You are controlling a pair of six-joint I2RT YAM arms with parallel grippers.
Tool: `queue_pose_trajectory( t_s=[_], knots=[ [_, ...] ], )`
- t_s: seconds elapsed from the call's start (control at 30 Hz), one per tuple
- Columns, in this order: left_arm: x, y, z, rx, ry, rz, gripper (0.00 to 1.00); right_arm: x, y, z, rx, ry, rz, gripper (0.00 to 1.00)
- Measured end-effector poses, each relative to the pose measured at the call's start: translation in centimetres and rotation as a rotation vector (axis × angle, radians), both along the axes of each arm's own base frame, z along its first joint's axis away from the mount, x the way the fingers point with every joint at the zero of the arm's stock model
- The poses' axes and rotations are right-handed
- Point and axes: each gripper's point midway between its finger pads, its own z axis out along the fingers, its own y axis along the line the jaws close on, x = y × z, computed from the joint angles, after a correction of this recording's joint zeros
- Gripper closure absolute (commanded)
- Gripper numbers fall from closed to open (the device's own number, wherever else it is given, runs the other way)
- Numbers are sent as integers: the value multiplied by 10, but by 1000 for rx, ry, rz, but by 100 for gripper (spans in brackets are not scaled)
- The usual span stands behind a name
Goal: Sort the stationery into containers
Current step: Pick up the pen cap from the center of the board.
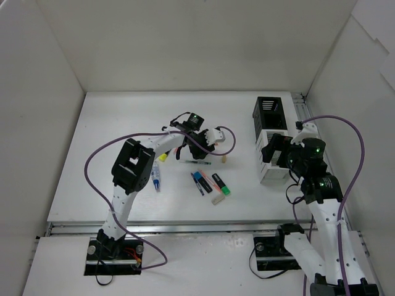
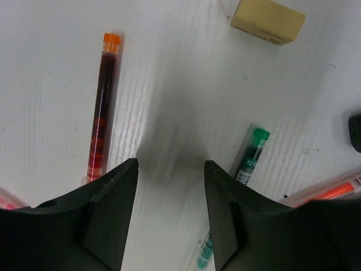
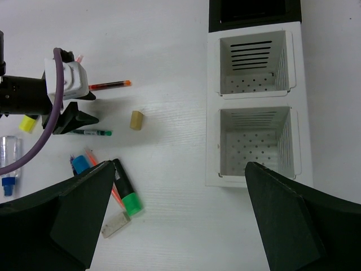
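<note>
- The left jaws hang low over the tabletop [image 2: 186, 68]. They are about half open and hold nothing.
- Only bare tabletop shows in the gap. The red pen [image 2: 101, 113] lies just to one side, and the green-capped pen [image 2: 251, 155] lies just to the other.
- I think the job now is to pick up one of these pens, but I cannot tell which.
- To do it well, slide sideways until the pen sits right in the gap.
- Go down until the tips nearly touch the tabletop, because the pen is so thin.
- Grab the pen at its middle so it does not tip.
- Do not bump the beige eraser [image 2: 268, 21] nearby.
- The right jaws are wide open and empty. They hang over the white container [image 3: 256, 101], and both of its boxes look empty.
- The black container [image 1: 270, 114] touches the white container's far end.
- All the pens lie well apart from the containers.
</note>
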Motion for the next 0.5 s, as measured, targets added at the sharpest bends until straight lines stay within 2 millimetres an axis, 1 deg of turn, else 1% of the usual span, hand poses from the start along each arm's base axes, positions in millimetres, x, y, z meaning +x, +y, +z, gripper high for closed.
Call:
queue_pose_trajectory(
  t_s=[0.03, 0.2, 0.23, 0.4, 0.43, 0.5],
  knots=[
    [1, 0, 1, -4, 2, 6, 56, 0, 0, 0, 0, 2, 0, 2],
    [2, -2, -1, -16, 31, 41, 59, 0, 0, -1, 0, 6, 0, 2],
    [2, -3, -1, -18, 32, 46, 61, 0, 0, -2, 0, 11, 0, 2],
    [3, -2, -1, -25, 45, 60, 62, 4, 0, -12, -2, 47, 0, 2],
    [3, -2, -1, -26, 47, 60, 66, 4, 0, -13, -2, 53, 0, 2],
    [2, -3, -1, -29, 52, 58, 68, 4, 0, -14, -2, 58, 0, 2]
  ],
)
